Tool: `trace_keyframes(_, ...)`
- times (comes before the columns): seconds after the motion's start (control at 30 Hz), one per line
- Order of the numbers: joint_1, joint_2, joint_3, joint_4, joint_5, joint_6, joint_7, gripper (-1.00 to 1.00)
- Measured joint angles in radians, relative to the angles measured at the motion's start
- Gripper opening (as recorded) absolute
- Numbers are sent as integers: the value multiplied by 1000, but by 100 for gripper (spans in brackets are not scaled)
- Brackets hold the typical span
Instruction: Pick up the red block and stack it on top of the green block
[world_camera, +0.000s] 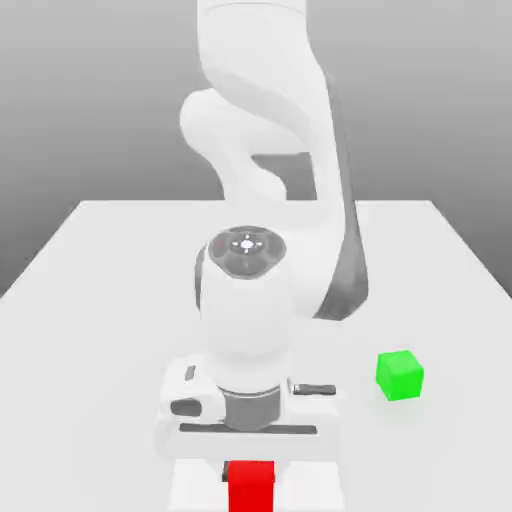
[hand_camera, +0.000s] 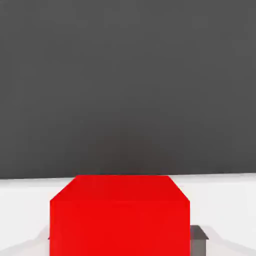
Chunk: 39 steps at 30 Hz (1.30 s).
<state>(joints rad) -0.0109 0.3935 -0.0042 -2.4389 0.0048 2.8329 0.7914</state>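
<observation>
Gripper is pinching red block; good lift is requiring steady grip, vertical rise above green block.

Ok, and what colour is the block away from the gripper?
Green, best seen in the exterior view.

No text, label, brand, number or sign can be read on anything in either the exterior or hand view.

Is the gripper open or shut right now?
Shut on the red block: the gripper has the red block between its fingers, one showing close against each side.
</observation>
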Motion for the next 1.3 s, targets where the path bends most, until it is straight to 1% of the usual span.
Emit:
trace_keyframes(0.07,0,-34,0,-6,-1,-29,0,-100)
trace_keyframes(0.2,4,-166,5,-31,-1,-136,2,-100)
trace_keyframes(0.3,68,-267,78,-114,13,-152,11,-100)
trace_keyframes(0.37,155,-334,135,-177,31,-156,14,-100)
trace_keyframes(0.47,283,-434,184,-274,63,-159,14,-100)
trace_keyframes(0.6,389,-560,257,-398,102,-159,17,-100)
trace_keyframes(0.7,397,-505,279,-420,70,-83,45,-100)
trace_keyframes(0.83,397,-365,257,-418,-43,51,125,-100)
trace_keyframes(0.87,404,-341,243,-417,-62,73,139,100)
trace_keyframes(1.03,405,-341,243,-417,-62,73,139,100)
trace_keyframes(1.07,407,-329,238,-416,-75,84,147,100)
trace_keyframes(1.13,413,-366,244,-418,-38,50,121,100)
trace_keyframes(1.3,449,-536,233,-424,68,-110,47,100)
